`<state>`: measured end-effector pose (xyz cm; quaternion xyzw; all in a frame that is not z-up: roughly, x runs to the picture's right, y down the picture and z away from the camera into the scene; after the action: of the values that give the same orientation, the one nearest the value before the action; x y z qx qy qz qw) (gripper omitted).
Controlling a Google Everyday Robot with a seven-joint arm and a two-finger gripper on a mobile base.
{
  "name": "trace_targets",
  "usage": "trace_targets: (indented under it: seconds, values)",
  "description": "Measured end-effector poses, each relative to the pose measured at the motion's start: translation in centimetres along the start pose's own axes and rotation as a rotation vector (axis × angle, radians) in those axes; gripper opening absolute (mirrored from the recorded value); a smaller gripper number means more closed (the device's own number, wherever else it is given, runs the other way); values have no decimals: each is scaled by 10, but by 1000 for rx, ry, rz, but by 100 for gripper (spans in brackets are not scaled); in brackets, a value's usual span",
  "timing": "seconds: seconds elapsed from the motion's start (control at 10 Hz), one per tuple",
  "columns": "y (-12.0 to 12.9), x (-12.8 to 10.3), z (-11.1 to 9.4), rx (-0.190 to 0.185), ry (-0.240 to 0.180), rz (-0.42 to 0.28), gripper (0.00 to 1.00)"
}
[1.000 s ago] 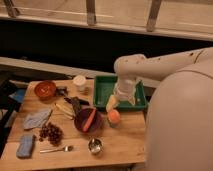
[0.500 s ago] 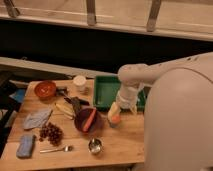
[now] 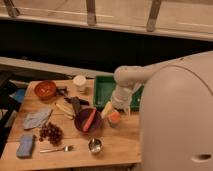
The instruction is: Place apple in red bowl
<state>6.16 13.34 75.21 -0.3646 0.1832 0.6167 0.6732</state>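
One purple bowl (image 3: 79, 125) with a carrot (image 3: 90, 119) sits between apple (image 3: 114, 120) and red bowl (image 3: 45, 90). Gripper (image 3: 116, 111) is directly over the apple, beside the green tray (image 3: 103, 88); it is open and grips nothing.

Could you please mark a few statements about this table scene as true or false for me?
1. The apple lies in the red bowl. False: it is beside the purple bowl, well away from the red bowl.
2. The gripper is directly over the apple. True.
3. A carrot stick lies in the purple bowl. True.
4. The red bowl stands in the green tray. False: it stands on the table near its far left corner, apart from the tray.
5. A steel cup stands near the table's front edge. True.
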Motion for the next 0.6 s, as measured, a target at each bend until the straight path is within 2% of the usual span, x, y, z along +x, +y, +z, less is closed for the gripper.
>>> trace_targets:
  seconds: [0.2, 0.4, 0.6]
  values:
    - [4, -10, 4, 8, -12, 18, 80]
    - [13, -17, 13, 40, -4, 19, 80]
    - [7, -20, 27, 79, 14, 33, 79]
